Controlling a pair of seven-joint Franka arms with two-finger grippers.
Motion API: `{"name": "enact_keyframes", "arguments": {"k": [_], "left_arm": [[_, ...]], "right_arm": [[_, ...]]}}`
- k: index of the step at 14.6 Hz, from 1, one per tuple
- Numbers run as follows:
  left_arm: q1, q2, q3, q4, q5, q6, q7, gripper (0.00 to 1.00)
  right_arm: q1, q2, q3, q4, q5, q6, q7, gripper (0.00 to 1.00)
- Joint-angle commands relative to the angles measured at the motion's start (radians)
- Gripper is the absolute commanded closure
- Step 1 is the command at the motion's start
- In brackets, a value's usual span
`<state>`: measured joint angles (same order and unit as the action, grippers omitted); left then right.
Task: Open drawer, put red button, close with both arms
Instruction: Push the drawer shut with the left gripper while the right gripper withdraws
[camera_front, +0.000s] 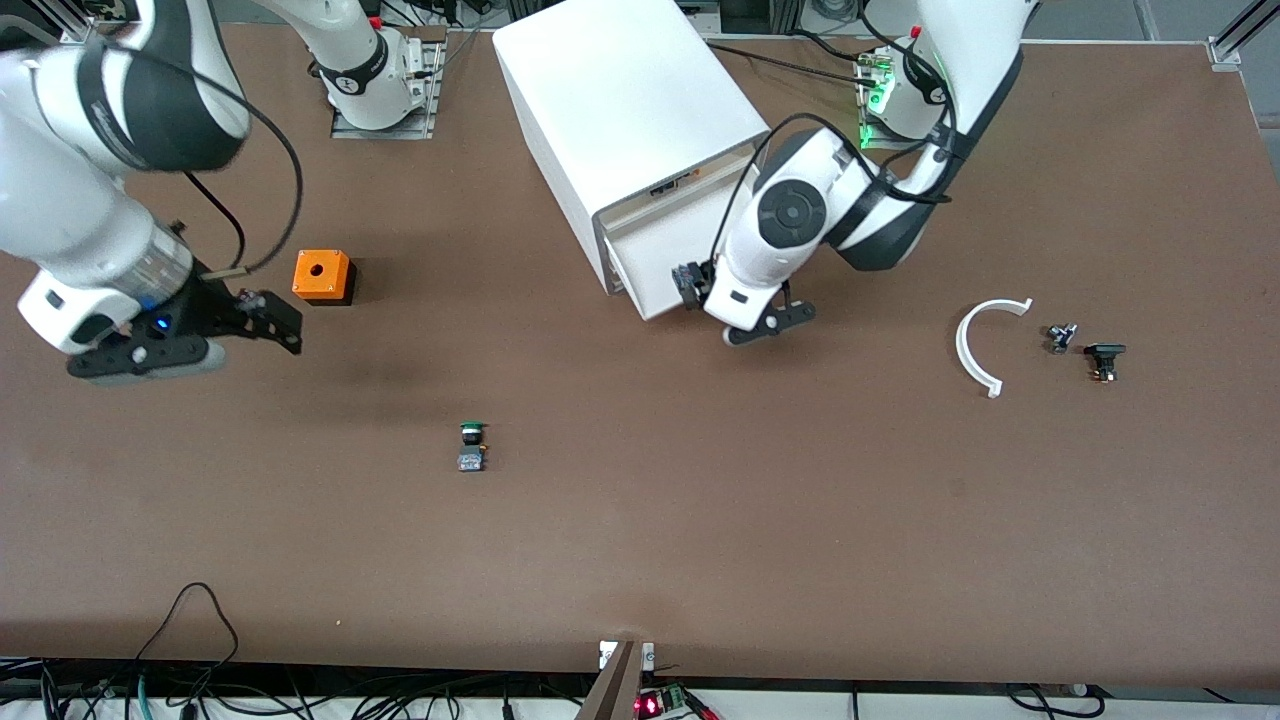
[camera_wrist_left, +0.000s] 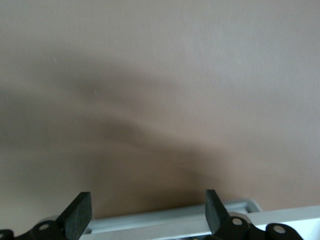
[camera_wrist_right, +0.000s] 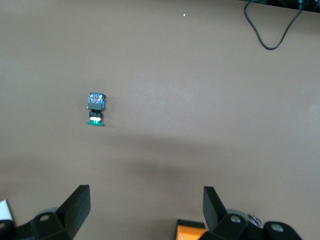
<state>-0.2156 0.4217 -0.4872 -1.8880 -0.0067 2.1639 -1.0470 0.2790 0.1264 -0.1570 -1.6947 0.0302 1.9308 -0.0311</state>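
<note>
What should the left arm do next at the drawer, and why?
Probably push the open drawer shut with the left gripper. Its open fingers are side by side along the outside of the white drawer front and grip nothing. The right gripper moves, open, over the table near the orange box.

The surface (camera_front: 640, 520) is a flat matte brown with no pattern. The cabinet (camera_front: 630, 100) is plain white, and its drawer (camera_front: 650, 270) fronts are a slightly creamier white. Both arms are white with black joint bands; the left end effector (camera_front: 765, 322) and the right end effector (camera_front: 270, 320) are black. A small box (camera_front: 322, 276) is bright orange on top with a black base. The button (camera_front: 472, 446) has a green cap, black neck and blue-grey base. A curved strip (camera_front: 980, 345) is white, and two small parts (camera_front: 1085, 350) beside it are mostly black.
</note>
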Motion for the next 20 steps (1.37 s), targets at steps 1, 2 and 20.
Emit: {"name": "enact_keyframes", "arguments": {"k": [1, 2, 20], "left_arm": [[0.007, -0.044, -0.063, -0.051, 0.022, -0.004, -0.067, 0.0], [0.008, -0.043, -0.08, -0.052, 0.02, -0.006, -0.083, 0.0], [0.008, -0.034, -0.163, -0.048, -0.022, -0.073, -0.136, 0.0]], "right_arm": [[-0.151, -0.097, 0.152, -0.036, -0.051, -0.062, -0.023, 0.0], [-0.182, -0.117, 0.171, -0.036, -0.058, -0.084, -0.026, 0.0], [-0.32, -0.14, 0.303, 0.009, -0.052, -0.199, 0.103, 0.0]]}}
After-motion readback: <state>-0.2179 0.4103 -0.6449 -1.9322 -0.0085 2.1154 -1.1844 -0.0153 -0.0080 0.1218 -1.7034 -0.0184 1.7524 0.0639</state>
